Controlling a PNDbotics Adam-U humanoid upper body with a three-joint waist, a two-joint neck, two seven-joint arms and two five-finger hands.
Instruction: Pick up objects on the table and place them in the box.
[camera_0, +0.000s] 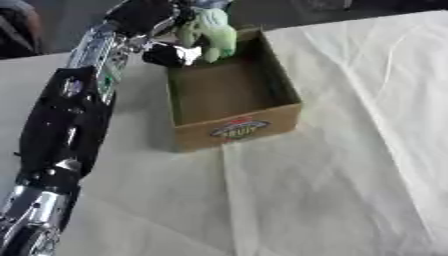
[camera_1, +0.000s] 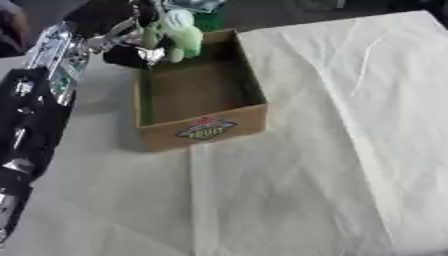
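— White cloth (camera_0: 350, 150) covers the whole table, creased in long folds, with a dark floor beyond the far edge. What is on it?

— One open cardboard box (camera_0: 234, 127) with a diamond-shaped fruit label on its near wall. Its inside looks bare from here.

— And the thing to be packed?

— A pale green soft toy (camera_0: 213, 31), upright over the far left corner of the box, above the rim rather than down on the floor of it. Its exact shape is too blurred to name further.

— Who has it?

— The left hand (camera_0: 171, 52), which comes in along the left side on a long black and silver arm. Its fingers look curled against the lower part of the toy, so I judge it to be gripped there; the blur leaves some doubt.

— How will it handle?

— Probably light and squashy, no risk of breaking, and unlikely to slip. A hold round the body suits it. Being soft, it may snag on the fingers when let go.

— The right hand?

— Not visible in either view.
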